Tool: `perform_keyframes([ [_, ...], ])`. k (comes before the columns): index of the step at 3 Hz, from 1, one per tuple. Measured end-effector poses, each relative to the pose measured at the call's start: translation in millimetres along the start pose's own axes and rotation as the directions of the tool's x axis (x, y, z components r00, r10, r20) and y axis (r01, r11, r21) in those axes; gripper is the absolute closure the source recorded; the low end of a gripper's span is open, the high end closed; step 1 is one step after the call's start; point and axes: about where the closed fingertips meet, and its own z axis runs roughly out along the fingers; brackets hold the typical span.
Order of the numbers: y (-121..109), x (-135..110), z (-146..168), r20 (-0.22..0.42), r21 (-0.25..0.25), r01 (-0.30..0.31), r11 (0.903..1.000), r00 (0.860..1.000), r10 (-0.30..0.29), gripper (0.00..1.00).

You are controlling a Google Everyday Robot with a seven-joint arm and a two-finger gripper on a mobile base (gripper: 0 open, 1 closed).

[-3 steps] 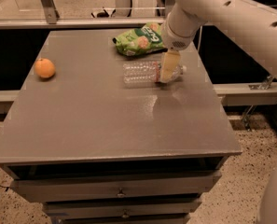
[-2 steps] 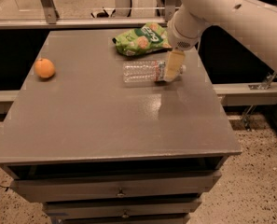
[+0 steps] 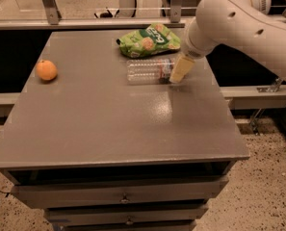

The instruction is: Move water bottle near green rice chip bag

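water bottle [image 3: 147,70] lies on its side on the grey table [image 3: 109,124], toward 1 o'clock from the table's middle, its length running from 9 to 3 o'clock. green rice chip bag [image 3: 149,40] sits just beside it at its 12 o'clock, near the far edge. the gripper [image 3: 180,71] is down at the bottle's 3 o'clock end; whether it is clamped on the bottle i cannot tell. a small orange [image 3: 46,70] rests well apart at 9 o'clock.
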Motion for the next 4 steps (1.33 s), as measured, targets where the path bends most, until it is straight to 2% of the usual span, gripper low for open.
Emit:
perform_keyframes([
  [1,-9,3,5,0.028,0.077,-0.07,0.9945,0.997,0.068,0.0],
  [2,-22,5,9,0.056,0.132,-0.121,0.9838,0.992,0.115,0.0],
  [3,-42,8,12,0.079,0.189,-0.165,0.968,0.985,0.153,0.0],
  [4,-50,11,13,0.086,0.21,-0.183,0.9604,0.982,0.168,0.0],
])
